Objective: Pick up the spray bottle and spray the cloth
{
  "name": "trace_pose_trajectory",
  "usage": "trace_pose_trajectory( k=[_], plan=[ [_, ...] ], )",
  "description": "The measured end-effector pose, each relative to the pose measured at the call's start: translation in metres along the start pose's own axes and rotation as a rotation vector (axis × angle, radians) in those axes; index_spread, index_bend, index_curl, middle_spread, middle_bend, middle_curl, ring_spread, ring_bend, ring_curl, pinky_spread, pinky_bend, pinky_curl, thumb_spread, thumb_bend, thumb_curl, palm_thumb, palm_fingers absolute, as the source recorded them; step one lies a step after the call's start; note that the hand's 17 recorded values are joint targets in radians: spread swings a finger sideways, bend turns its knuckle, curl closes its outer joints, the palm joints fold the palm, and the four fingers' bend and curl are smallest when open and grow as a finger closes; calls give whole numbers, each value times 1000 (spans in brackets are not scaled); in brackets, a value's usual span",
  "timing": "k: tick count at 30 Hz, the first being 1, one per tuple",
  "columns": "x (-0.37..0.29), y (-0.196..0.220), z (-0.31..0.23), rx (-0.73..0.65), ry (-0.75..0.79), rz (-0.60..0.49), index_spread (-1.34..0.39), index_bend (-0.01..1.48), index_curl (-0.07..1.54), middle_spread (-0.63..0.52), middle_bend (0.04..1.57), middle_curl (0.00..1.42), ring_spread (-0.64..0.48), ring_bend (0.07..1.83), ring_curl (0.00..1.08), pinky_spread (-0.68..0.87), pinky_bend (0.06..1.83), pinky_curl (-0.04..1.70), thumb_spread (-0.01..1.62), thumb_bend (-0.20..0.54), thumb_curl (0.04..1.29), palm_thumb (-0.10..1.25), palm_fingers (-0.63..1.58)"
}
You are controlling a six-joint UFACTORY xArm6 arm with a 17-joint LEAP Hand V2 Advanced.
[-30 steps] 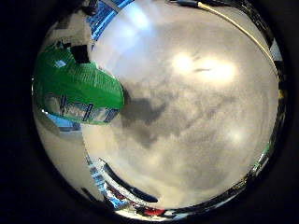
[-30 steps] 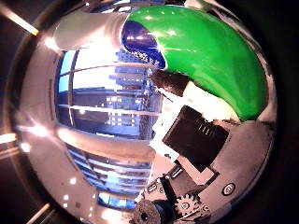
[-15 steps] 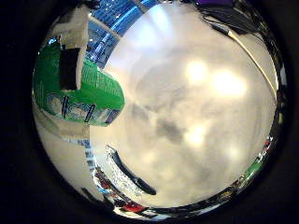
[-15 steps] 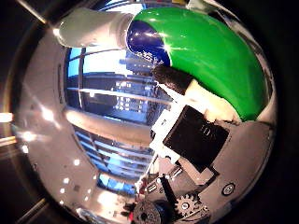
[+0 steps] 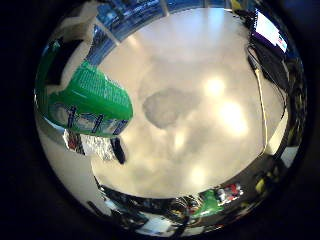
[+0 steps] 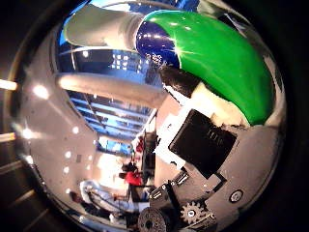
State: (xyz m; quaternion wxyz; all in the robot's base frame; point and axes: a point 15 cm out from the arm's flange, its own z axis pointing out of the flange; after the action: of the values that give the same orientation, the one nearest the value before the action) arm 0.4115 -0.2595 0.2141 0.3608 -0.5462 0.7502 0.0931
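Gripping the green spray bottle (image 6: 219,63) against the palm, right hand (image 6: 203,145) with white-and-black fingers (image 6: 212,104) curled round its body, blue collar and pale nozzle end showing in the thumb-side view. Held well above a pale glossy table (image 5: 210,150). Black-and-white cloth (image 5: 167,106) lying on that table, in view right by the bottle's labelled green base. Dark laptop (image 5: 270,32) near the table's edge.

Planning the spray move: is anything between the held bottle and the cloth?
Nothing visible. The hand holds the green spray bottle close against the palm, above the pale table. The black-and-white cloth lies on it, in view right by the bottle's base.
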Motion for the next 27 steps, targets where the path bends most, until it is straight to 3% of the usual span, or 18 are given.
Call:
trace_pose_trajectory(
  k=[8,27],
  plan=[
    [-33,20,-13,-205,114,-192,-246,1085,911,-121,1434,687,-203,1430,740,-149,1105,1316,1047,-13,633,1085,1121],
    [-176,13,30,-353,312,-585,-245,1084,906,-122,1431,684,-204,1420,750,-165,1073,1371,1041,-13,653,1071,1127]
  ],
)
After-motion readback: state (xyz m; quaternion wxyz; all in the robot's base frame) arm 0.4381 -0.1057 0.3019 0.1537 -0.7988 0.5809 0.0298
